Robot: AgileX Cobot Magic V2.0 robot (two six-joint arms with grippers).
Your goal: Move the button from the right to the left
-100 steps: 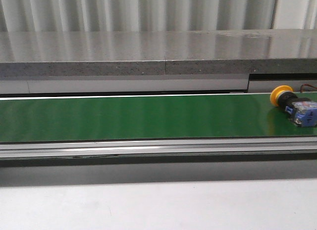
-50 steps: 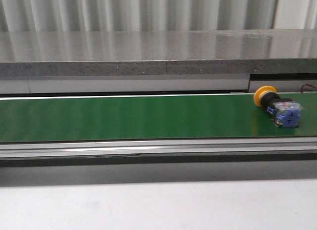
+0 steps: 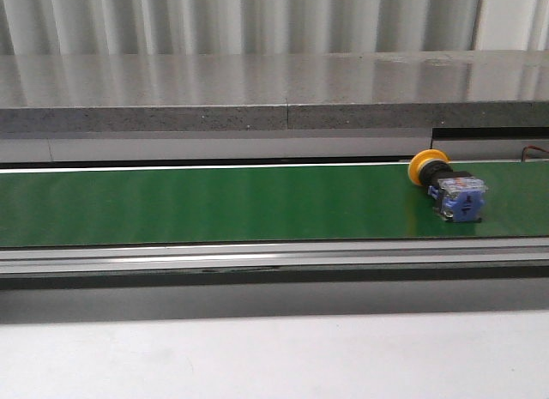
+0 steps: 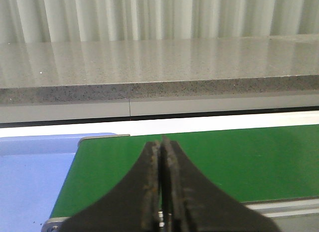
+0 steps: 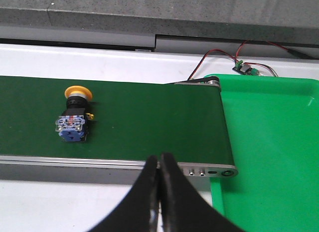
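Note:
The button (image 3: 448, 186), with a yellow cap, black collar and clear-and-blue block, lies on its side on the green belt (image 3: 214, 202) at the right of the front view. It also shows in the right wrist view (image 5: 75, 117). My right gripper (image 5: 160, 159) is shut and empty, at the belt's near edge, apart from the button. My left gripper (image 4: 162, 144) is shut and empty over the belt's left end. Neither gripper shows in the front view.
A grey stone ledge (image 3: 257, 90) runs behind the belt. A green tray (image 5: 269, 142) stands past the belt's right end, with a small wired board (image 5: 244, 67) behind it. A blue surface (image 4: 35, 172) lies past the belt's left end.
The button has travelled leftwards along the belt, from the far right edge of the front view towards the middle. No gripper touched it.

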